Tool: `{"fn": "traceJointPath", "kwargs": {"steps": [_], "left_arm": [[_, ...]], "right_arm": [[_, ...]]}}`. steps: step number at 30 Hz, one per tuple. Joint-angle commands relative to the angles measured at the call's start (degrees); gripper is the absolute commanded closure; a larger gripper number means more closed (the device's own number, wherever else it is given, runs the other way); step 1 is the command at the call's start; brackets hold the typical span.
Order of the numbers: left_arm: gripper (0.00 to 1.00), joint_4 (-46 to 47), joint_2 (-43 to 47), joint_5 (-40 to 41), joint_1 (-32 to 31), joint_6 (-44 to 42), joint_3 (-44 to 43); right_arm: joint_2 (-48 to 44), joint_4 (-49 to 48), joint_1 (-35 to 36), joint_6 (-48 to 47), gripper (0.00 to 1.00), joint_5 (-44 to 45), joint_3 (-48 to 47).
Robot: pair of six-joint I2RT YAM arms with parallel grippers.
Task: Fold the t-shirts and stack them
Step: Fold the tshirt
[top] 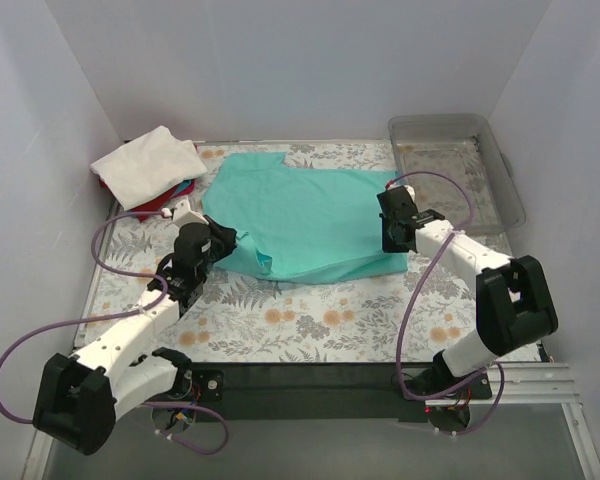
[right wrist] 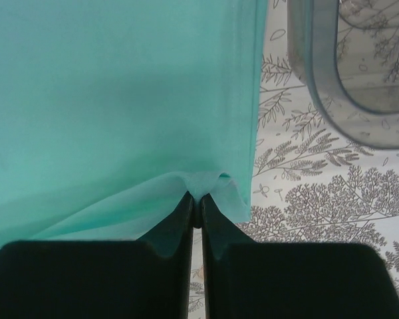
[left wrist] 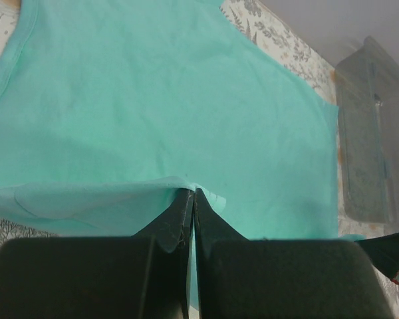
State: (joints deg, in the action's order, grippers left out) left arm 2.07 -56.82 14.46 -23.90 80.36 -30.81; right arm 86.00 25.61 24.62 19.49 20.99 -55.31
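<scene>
I see the soft teal-turquoise cotton t-shirt [top: 300, 215] spread mostly flat in the middle of the table [top: 310, 325], neckline far-left, near edge lifted at both ends. At the far-left corner, a folded white t-shirt [top: 145, 165] tops a red shirt [top: 158, 206] and a blue shirt [top: 187, 188].

I can read no writing, label, brand or number in any of my views. The teal t-shirt [top: 310, 215] shows plain cloth, and the bench [top: 310, 320] carries only printed leaves and flowers.
</scene>
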Motion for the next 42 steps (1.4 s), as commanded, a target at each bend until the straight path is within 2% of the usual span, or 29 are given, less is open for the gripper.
{"fn": "traceJointPath", "kwargs": {"steps": [1, 5, 16, 27, 35, 42], "left_arm": [[1.0, 5.66, -1.98, -1.01, 2.36, -1.08, -2.77], [1.0, 9.53, -7.5, -3.38, 3.77, -2.3, -4.34], [1.0, 16.38, -17.44, -9.71, 10.01, -4.42, -8.48], [1.0, 22.36, -27.72, -16.65, 13.88, -4.51, -12.52], [1.0, 25.27, -33.09, -17.36, 15.29, -4.24, -14.37], [1.0, 27.29, -34.15, -17.18, 17.57, -3.54, -14.19]], "right_arm": [[3.2, -1.96, -1.85, -4.19, 0.99, -2.18, -5.32], [8.21, -2.14, -3.26, -6.3, 0.99, -3.41, -9.64], [13.67, -2.05, -5.02, -8.5, 0.99, -4.65, -17.55], [14.99, -1.35, -6.43, -9.2, 0.99, -3.59, -19.39], [16.22, -0.65, -7.57, -9.29, 0.99, -2.54, -20.36], [17.36, 0.06, -8.19, -9.73, 0.99, -1.83, -20.98]]}}
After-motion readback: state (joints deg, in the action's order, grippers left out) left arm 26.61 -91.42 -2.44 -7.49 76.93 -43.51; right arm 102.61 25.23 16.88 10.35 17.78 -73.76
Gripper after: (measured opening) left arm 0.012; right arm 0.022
